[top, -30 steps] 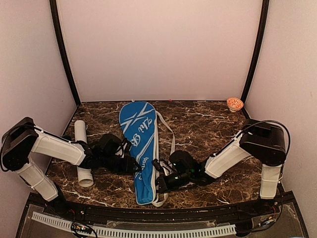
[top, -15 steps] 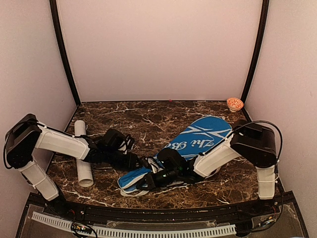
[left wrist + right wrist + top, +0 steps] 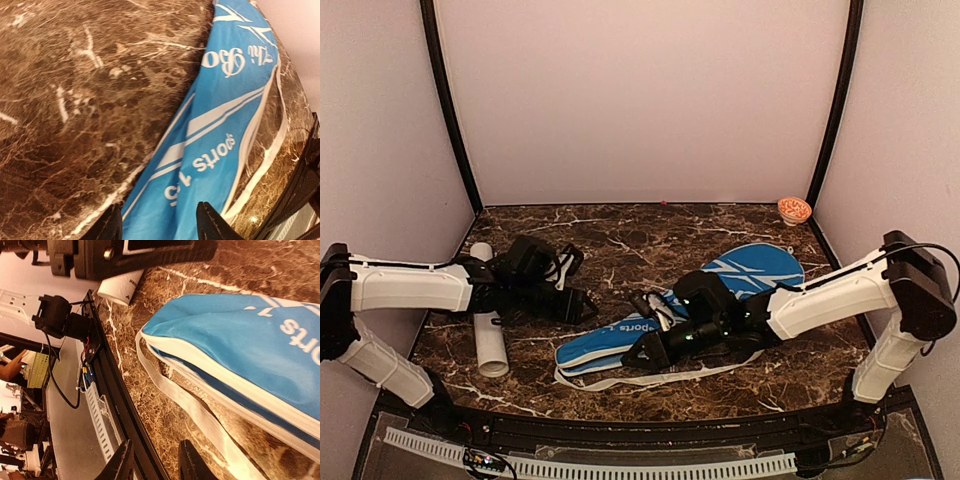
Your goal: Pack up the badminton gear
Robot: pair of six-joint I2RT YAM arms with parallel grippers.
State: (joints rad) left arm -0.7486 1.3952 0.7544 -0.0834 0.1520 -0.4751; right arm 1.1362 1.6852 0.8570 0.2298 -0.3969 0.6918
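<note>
The blue racket cover (image 3: 745,272) with white lettering lies flat and diagonal on the marble table, narrow end near front left, wide end back right. Its white strap (image 3: 720,367) trails along its near side. My left gripper (image 3: 588,305) is open just behind the narrow end; in the left wrist view its gripper (image 3: 160,227) hovers over the cover (image 3: 220,130). My right gripper (image 3: 638,355) is open and empty at the cover's near edge; in the right wrist view its gripper (image 3: 155,465) is over bare table beside the strap (image 3: 200,415). The long white tube (image 3: 485,320) lies at the left. Rackets and shuttlecocks are out of view.
A small orange-patterned bowl (image 3: 794,209) sits at the back right corner. The table's black front rail (image 3: 115,405) runs close under the right gripper. The tube's open end (image 3: 120,287) shows in the right wrist view.
The cover swung from lengthwise to diagonal, wide end now to the right. My left gripper drew back left off the cover. My right gripper let go and sits at its near edge.
</note>
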